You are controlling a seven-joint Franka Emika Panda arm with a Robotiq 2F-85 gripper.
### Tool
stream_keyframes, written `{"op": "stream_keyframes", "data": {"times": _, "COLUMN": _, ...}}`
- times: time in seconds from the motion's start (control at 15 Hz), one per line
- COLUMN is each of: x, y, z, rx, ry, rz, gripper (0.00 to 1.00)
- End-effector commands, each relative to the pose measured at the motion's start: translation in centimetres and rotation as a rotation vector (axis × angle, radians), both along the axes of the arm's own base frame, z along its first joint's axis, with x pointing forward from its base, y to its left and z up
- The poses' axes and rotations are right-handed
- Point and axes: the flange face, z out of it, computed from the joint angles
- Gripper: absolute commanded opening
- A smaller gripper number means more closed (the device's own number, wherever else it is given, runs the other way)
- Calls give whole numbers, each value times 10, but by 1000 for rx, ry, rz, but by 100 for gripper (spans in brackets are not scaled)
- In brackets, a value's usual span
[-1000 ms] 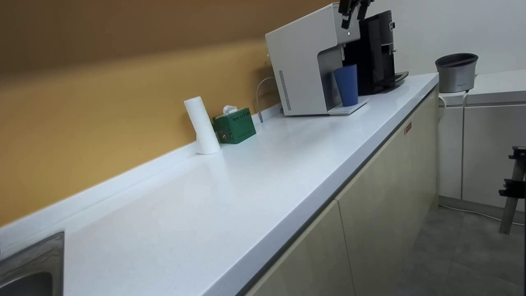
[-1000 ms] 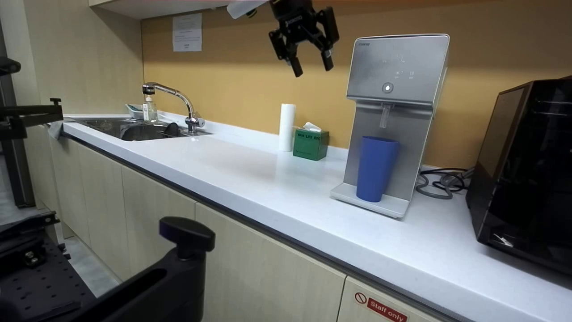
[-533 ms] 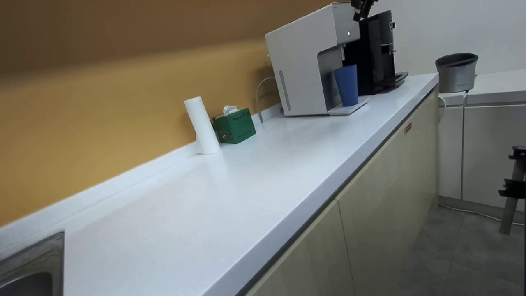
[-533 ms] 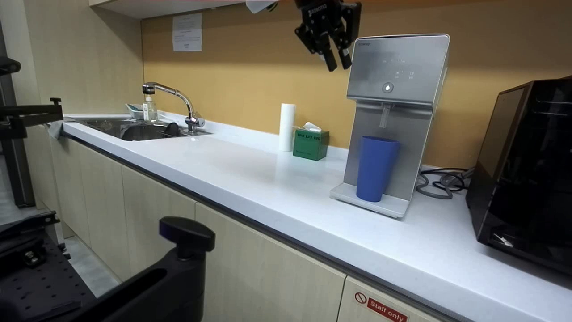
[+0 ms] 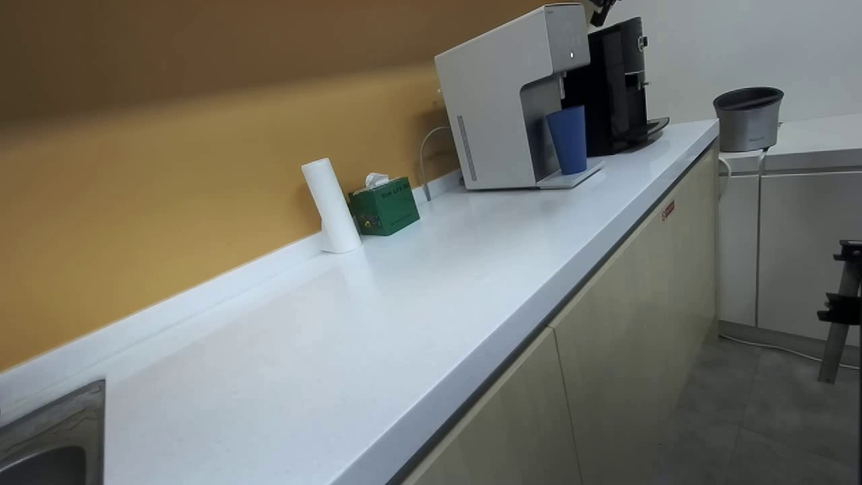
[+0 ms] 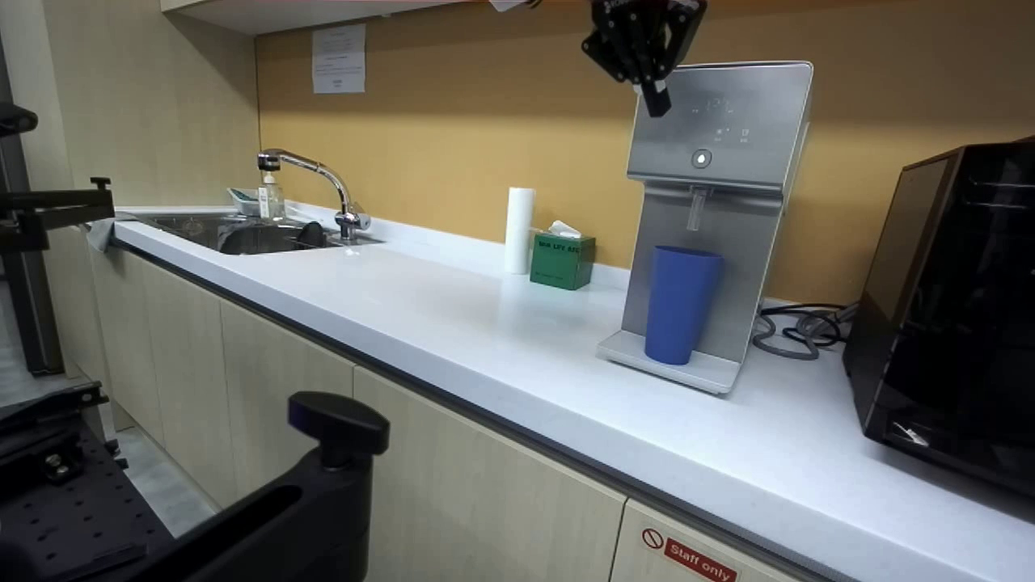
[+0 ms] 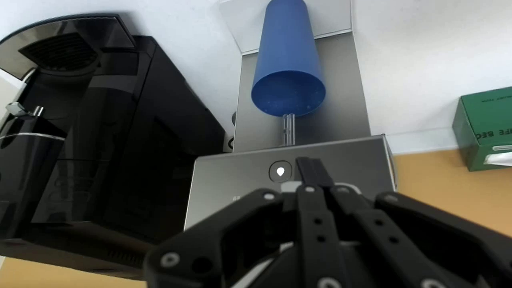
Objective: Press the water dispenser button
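The water dispenser point(image 6: 752, 105) stands upright on the counter, a silver-fronted, boxy appliance seen in both exterior views. Its round button point(image 6: 701, 158), marked with a lit white drop, shows low on the upper front panel. From the wrist view, the button point(image 7: 280, 171) is just left of my fingertips. My gripper point(image 7: 311, 162) is shut with its fingers pressed together and nothing between them. In an exterior view the gripper point(image 6: 656, 105) hangs in front of the panel's upper left, higher than the button. Contact with the panel cannot be made out.
A blue cup point(image 6: 683, 303) sits under the spout point(image 6: 696, 208). A black machine point(image 7: 160, 120) stands beside the dispenser, cables point(image 6: 800, 331) between them. On the dispenser's opposite side are a green tissue box point(image 6: 562, 260) and a paper roll point(image 6: 519, 230), with the sink tap point(image 6: 323, 174) farther along.
My gripper's fingers have come together from wide apart. The gripper has moved across from beside the dispenser to in front of its panel. Cup and dispenser have stayed put.
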Motion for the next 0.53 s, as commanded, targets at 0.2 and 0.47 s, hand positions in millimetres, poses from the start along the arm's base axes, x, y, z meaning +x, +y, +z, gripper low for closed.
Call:
{"op": "stream_keyframes", "data": {"times": 0.2, "x": 8, "y": -13, "z": -5, "rx": 15, "ry": -3, "rz": -11, "gripper": 1}}
{"op": "stream_keyframes", "data": {"times": 0.47, "x": 11, "y": -16, "z": -8, "rx": 13, "ry": -9, "rz": 12, "gripper": 0}}
